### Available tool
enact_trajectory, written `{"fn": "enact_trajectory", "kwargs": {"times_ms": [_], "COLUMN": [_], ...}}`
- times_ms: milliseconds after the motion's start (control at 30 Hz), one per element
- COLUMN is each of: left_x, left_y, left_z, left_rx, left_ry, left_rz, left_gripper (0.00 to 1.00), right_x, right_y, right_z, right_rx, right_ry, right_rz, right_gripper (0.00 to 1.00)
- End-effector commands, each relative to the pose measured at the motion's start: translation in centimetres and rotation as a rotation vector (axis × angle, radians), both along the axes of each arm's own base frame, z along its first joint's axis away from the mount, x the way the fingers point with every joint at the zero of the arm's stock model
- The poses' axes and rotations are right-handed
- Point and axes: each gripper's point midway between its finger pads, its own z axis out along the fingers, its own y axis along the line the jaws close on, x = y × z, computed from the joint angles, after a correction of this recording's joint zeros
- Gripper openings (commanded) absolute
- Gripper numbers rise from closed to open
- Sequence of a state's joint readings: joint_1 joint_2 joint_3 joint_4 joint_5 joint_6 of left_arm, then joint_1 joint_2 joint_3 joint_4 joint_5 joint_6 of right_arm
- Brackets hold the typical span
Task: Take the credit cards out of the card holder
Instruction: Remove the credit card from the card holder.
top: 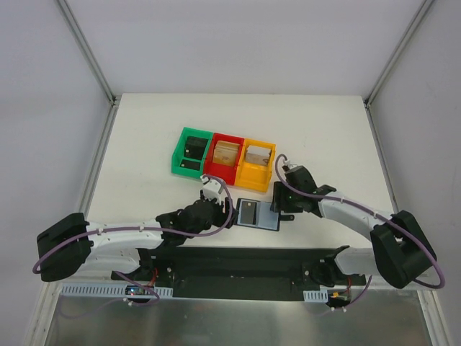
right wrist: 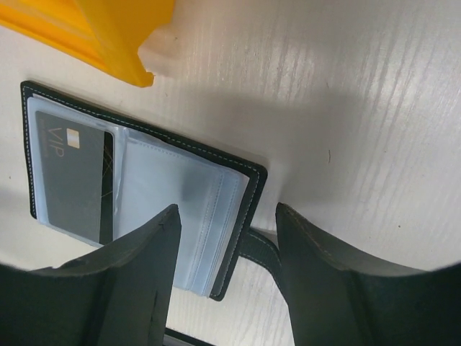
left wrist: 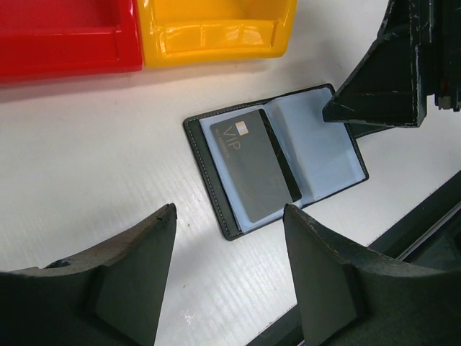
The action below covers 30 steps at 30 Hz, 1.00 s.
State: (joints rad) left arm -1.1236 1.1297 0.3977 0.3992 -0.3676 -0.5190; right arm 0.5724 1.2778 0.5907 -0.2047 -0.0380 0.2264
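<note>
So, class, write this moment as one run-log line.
card holder: open | card: in sleeve | left end effector: open, empty | right end effector: open, over holder edge

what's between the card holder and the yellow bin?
Only bare white table, clearest in the left wrist view; the card holder lies open, apart from the yellow bin.

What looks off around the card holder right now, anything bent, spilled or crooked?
Nothing looks damaged or spilled. The card holder lies open on the table, slightly skewed to the front edge. One dark VIP card sits in a clear sleeve, and the facing sleeve looks empty.
</note>
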Motion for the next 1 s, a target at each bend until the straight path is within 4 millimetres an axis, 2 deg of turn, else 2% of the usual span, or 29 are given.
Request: {"fn": "enact_trajectory", "kwargs": {"times_ms": [0,433,533,667,767,867,967], "left_x": [-0.1,-0.6,-0.6,-0.4,-0.4,-0.7,-1.2], "left_y": [0.5,0.3,0.4,0.5,-0.2,-1.5,-2.7], "left_z": [-0.5,-1.8,-2.0,-1.4,-0.6,-0.4,-1.4], "left_rx": [-0.008,0.006,0.007,-0.011,-0.058,-0.102,-0.135], "left_ry": [0.030,0.071,0.074,0.068,0.076,0.120,0.195], "left_rz": [0.016,0.000,0.003,0.024,0.018,-0.017,-0.058], "left_gripper": [0.60,0.58,0.57,0.56,0.56,0.52,0.38], "right_x": [2.2,1.7,2.0,2.5,2.3,1.6,0.5], "right_y": [0.9,3.8,3.3,1.4,1.3,3.5,6.3], "right_z": [1.1,-0.1,0.3,2.7,5.3,8.0,9.2], "right_rx": [0.008,0.072,0.048,0.019,0.055,0.171,0.318], "right_ry": [-0.072,-0.038,-0.051,-0.146,-0.230,-0.295,-0.285], "right_rz": [0.026,0.225,0.190,0.092,0.081,0.163,0.226], "right_gripper": [0.57,0.56,0.56,0.59,0.59,0.59,0.59]}}
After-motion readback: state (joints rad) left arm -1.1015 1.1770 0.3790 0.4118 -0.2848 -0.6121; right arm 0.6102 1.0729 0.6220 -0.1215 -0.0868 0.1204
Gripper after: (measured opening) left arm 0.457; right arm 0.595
